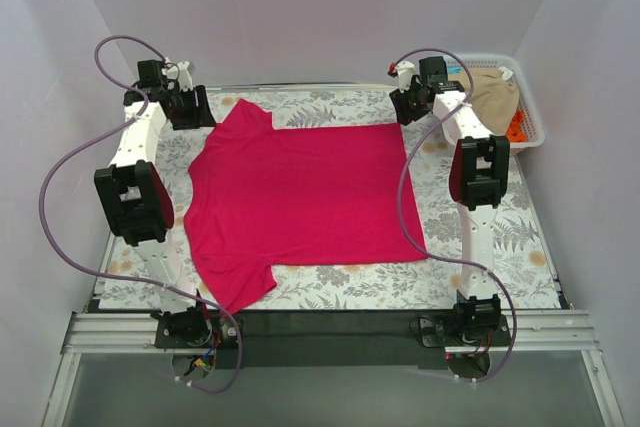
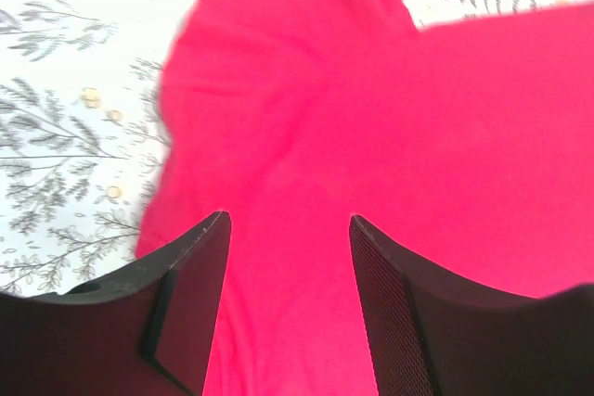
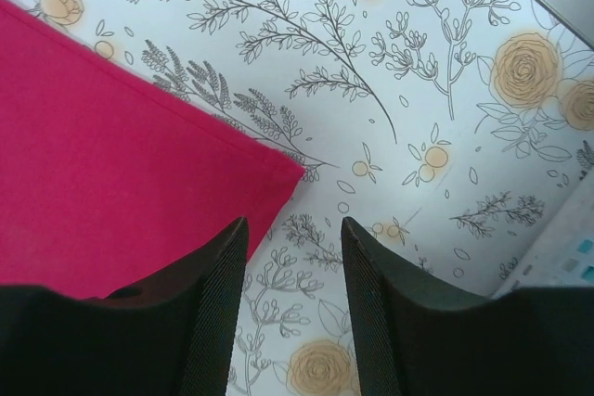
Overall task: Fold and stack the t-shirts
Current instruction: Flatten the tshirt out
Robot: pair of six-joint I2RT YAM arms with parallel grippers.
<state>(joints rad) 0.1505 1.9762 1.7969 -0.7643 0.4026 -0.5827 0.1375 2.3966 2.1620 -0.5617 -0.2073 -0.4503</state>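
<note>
A crimson-pink t-shirt (image 1: 300, 197) lies spread flat on the flowered table cover, collar side to the left, hem to the right. My left gripper (image 1: 190, 107) hangs open over the far-left sleeve; in the left wrist view (image 2: 288, 220) pink cloth (image 2: 371, 136) fills the gap between the jaws. My right gripper (image 1: 412, 105) is open above the far-right hem corner; in the right wrist view (image 3: 294, 222) that corner (image 3: 278, 178) lies just beyond the gap, over bare cover. A tan-beige shirt (image 1: 493, 97) lies in the basket with orange cloth (image 1: 517, 127) under it.
The white lattice basket (image 1: 536, 119) stands at the far right corner. The flowered cover (image 1: 470, 277) shows around the shirt. White walls close in the left, back and right sides. Purple cables loop from both arms.
</note>
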